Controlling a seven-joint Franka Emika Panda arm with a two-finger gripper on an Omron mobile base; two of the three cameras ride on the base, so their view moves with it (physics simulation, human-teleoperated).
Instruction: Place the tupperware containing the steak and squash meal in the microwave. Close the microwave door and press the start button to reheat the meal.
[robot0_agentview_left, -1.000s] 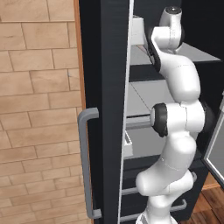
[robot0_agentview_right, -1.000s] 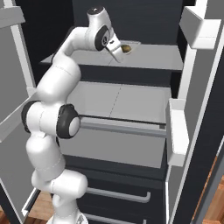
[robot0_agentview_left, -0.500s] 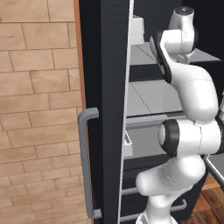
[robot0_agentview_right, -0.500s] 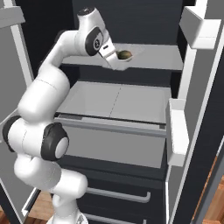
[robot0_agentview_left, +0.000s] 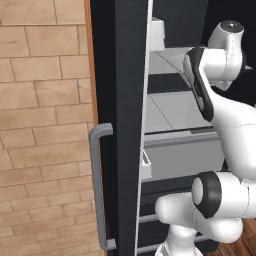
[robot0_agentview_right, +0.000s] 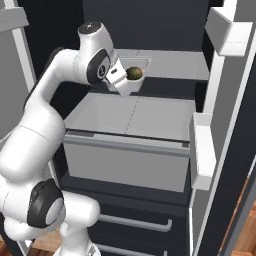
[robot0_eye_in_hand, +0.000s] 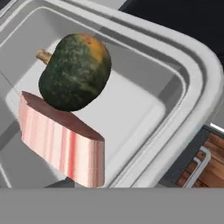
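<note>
The tub was held in the air in front of the fridge's upper shelf, squash perched on the steak. The gripper was right at its near rim; couldn't tell how wide the fingers were. Biggest risk looked like a shallow rim pinch slipping, or a tilt rolling that round squash out.

Pink-and-white striped steak, mottled dark-green squash with orange patch.

A green-orange squash rests on a pink-striped steak inside the tupperware.
</note>
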